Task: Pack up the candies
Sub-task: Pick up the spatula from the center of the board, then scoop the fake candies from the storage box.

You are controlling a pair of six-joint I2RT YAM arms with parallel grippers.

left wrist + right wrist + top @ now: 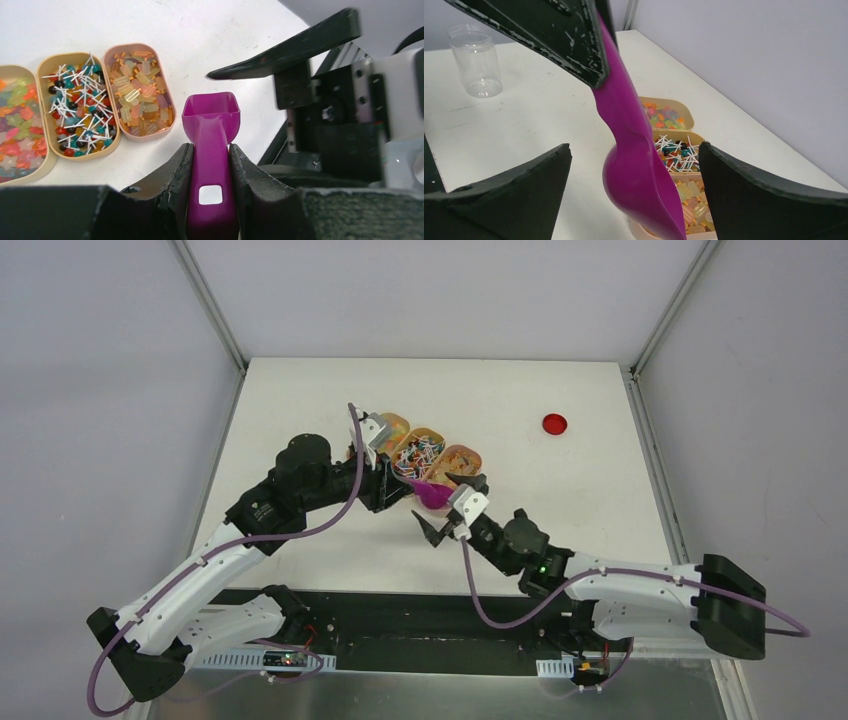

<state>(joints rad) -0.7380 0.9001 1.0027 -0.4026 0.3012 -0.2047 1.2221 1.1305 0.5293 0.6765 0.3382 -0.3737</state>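
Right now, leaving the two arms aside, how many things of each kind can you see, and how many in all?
candy trays: 3
magenta scoop: 1
clear jar: 1
red disc: 1
total: 6

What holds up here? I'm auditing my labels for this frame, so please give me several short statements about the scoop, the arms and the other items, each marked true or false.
1. The left gripper clamps the handle of the magenta scoop. True.
2. The scoop's bowl is heaped with sweets. False: it is empty; the candies lie in the three trays.
3. The right gripper is open, its fingers spread on either side of the scoop without touching it. True.
4. The clear jar lies on its side. False: it stands upright, with no lid on it.
5. The red disc sits in a tray. False: it lies on the table, apart from the trays.
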